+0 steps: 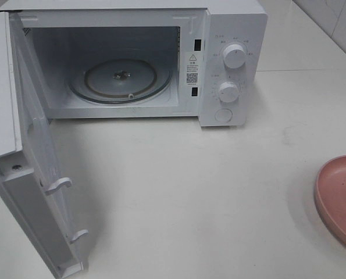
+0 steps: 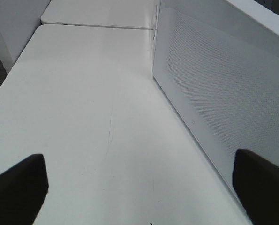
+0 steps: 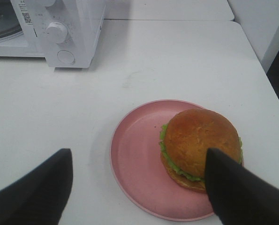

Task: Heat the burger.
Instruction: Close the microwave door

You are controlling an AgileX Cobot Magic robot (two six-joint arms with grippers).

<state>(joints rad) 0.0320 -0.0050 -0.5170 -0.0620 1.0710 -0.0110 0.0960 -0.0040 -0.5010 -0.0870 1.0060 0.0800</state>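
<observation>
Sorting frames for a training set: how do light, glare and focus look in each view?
Exterior high: even, soft light, washed-out white tabletop, microwave sharp, pink plate cropped. Left wrist: flat and pale, the left pincer's fingertips dark and blurred. Right wrist: burger crisp with mild sheen on the bun, faint shadows, near fingertips out of focus.

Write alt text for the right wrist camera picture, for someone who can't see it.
A burger with a golden bun and green lettuce sits toward one side of a round pink plate on a white table. Two dark fingers frame the foreground, spread apart and empty. A white microwave with two knobs stands beyond.
</observation>
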